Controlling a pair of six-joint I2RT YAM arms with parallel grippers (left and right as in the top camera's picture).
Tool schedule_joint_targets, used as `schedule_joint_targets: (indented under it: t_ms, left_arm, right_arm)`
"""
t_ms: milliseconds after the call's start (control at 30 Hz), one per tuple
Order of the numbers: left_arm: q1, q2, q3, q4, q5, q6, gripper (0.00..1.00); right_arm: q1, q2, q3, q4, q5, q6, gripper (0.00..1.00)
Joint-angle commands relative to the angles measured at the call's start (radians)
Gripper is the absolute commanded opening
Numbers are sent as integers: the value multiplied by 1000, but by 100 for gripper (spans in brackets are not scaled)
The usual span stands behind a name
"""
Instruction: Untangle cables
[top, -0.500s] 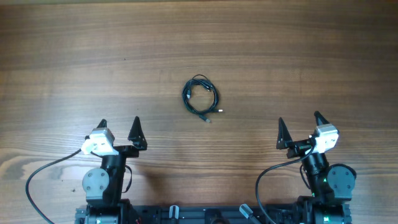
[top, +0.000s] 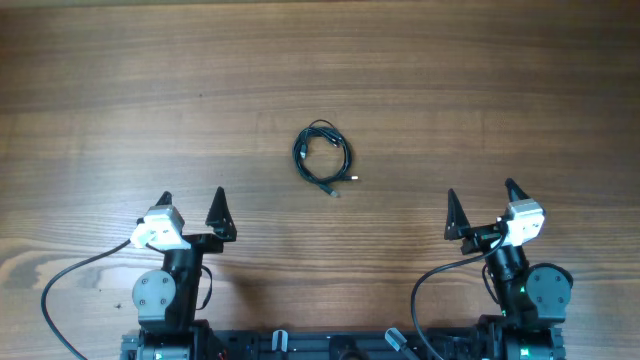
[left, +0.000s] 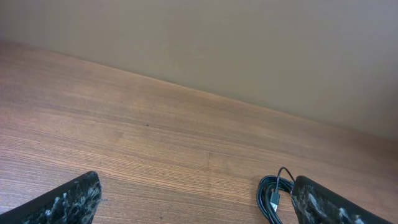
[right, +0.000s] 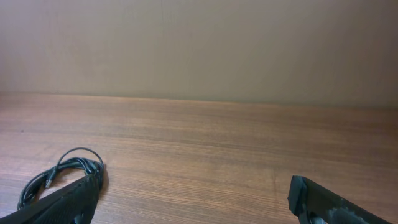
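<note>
Nothing has moved; your thin black coiled cable bundle (top: 322, 156) lies tangled, untouched; left gripper (top: 191, 195) and right gripper (top: 481, 189) stand spread, empty; all untangling remains.

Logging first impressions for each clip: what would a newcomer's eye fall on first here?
A small coil of thin black cable lies alone near the middle of the brown wooden table. Below it, at the near edge, the left gripper and right gripper flank it with black fingers spread open, neither touching the cable.
</note>
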Motion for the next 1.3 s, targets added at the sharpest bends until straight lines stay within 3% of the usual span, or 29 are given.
schedule_joint_targets:
  t_ms: [0,300,533,633,733,867,1067,1267]
  left_arm:
    - [-5,-9,-5,-5,-7,-5,100]
    - [-5,-9,-5,-5,-6,-6,100]
    - [-5,-9,-5,-5,-6,-10,100]
    - [-5,-8,-5,-5,-6,-10,100]
    - [-5,-8,-5,5,69,-10,100]
    - [-5,-7,7,7,150,-19,100]
    - [-5,51,235,-116,212,-86,100]
    - [-5,248,524,-391,312,-93,100]
  right_arm:
    - [-5,-11,-6,2,10,6,100]
    - [-5,-11,-6,2,-2,16,100]
    - [-5,-10,-6,3,-20,288,100]
    - [-5,2,-6,3,-44,321,100]
    - [-5,12,-6,5,-52,422,100]
    - [-5,49,20,-27,-164,348,100]
    - [-5,184,256,-171,-243,238,100]
    - [-5,467,663,-624,-323,79,100]
